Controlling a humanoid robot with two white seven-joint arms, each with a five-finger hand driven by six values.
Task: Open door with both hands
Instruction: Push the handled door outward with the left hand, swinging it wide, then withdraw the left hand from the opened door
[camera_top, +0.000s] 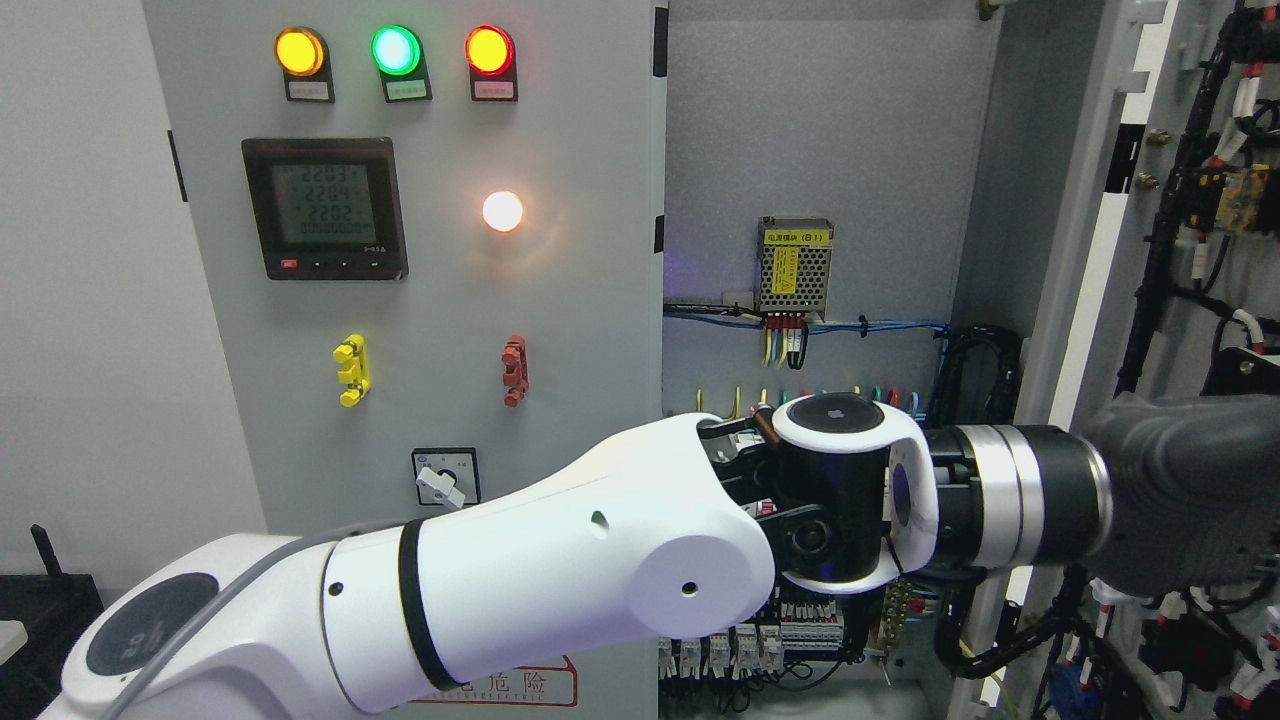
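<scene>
The right-hand cabinet door (1180, 250) stands swung out at the right, wiring exposed. The left arm (560, 570) is reached across to it; the push should be kept outward, along the hinge arc — steadily. The left hand (1180, 490) is cut off, its fingers unreadable — contact cannot be told.

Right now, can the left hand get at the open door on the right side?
Probably yes. The left arm already stretches across the cabinet opening, and the dark left hand lies at the open door. Nothing visible blocks it.
</scene>
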